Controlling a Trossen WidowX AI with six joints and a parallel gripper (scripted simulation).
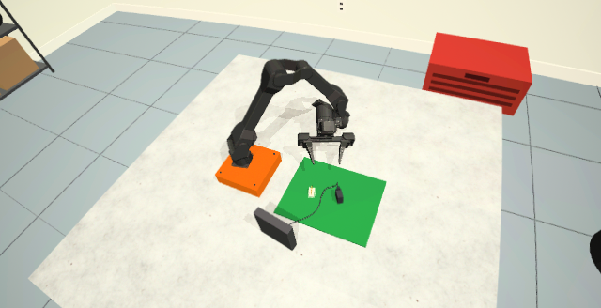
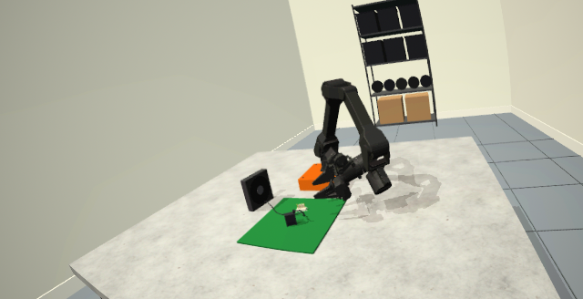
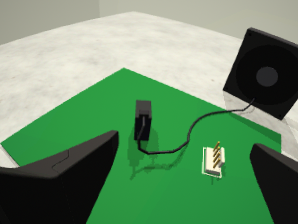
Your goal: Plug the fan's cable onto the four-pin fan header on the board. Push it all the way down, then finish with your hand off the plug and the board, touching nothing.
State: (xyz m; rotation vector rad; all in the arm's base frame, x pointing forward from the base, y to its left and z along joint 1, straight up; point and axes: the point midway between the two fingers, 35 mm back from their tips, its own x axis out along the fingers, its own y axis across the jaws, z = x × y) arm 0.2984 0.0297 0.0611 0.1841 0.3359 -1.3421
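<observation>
The black plug point(image 1: 339, 194) point(image 2: 290, 219) point(image 3: 143, 120) is on or just above the green board point(image 1: 357, 223) point(image 2: 278, 235) point(image 3: 75, 125), apart from the header; whether it touches the board I cannot tell. The cream four-pin header point(image 1: 312, 192) point(image 2: 301, 207) point(image 3: 214, 164) has bare gold pins. A thin black cable runs from the plug to the black fan point(image 1: 274, 229) point(image 2: 257, 190) point(image 3: 266, 76), upright beside the board. My gripper point(image 1: 327, 163) point(image 2: 314, 190) point(image 3: 185, 144) is wide open and empty, above the board's edge nearest the arm, short of the plug and header.
The orange base block point(image 1: 263, 167) point(image 2: 308, 184) under the arm sits beside the board. The fan stands off a board corner, on the header's side. The cable crosses the board between plug and fan, passing near the header. A red tool chest point(image 1: 479, 59) stands beyond the table.
</observation>
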